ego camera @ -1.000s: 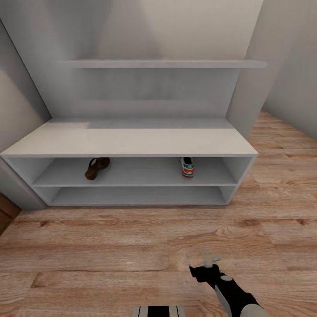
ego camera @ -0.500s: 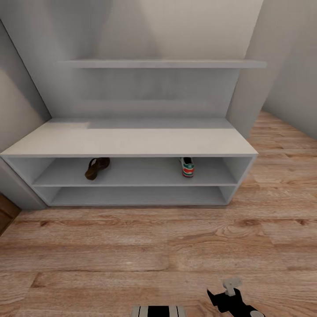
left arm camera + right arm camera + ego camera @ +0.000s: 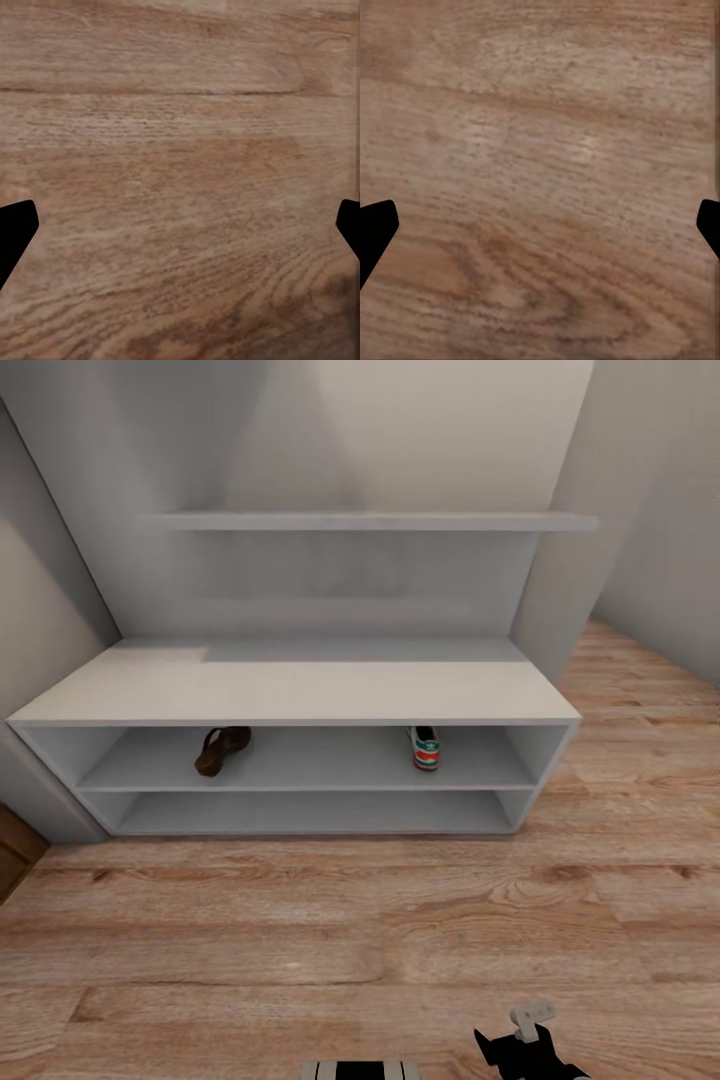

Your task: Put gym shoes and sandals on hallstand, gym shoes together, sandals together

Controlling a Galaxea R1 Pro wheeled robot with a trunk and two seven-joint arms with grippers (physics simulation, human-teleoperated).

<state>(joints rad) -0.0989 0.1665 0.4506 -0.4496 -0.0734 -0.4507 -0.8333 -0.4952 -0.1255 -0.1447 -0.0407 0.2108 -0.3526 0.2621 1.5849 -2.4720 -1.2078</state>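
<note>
Head view now takes in the hallstand (image 3: 300,695) from slightly farther back than a second ago: the whole scene has slid down a little in the picture, so the camera moved, not the furniture. Over that second the right gripper (image 3: 527,1032) has dropped from mid-floor to the near edge of the picture, empty, which I read as an arm pulling away after a placement, with the robot about to go for the remaining shoes.

On the upper of the two open shelf levels, toward the left, lies one sandal (image 3: 221,748); well apart from it, toward the right, stands one gym shoe (image 3: 426,747). The lower level holds nothing. The second sandal and second gym shoe must still be fetched, so roughly half is done.

Both wrist views look down on the corridor floor (image 3: 180,150); the left gripper (image 3: 180,232) and the right both have their jaws spread wide, gripping nothing
</note>
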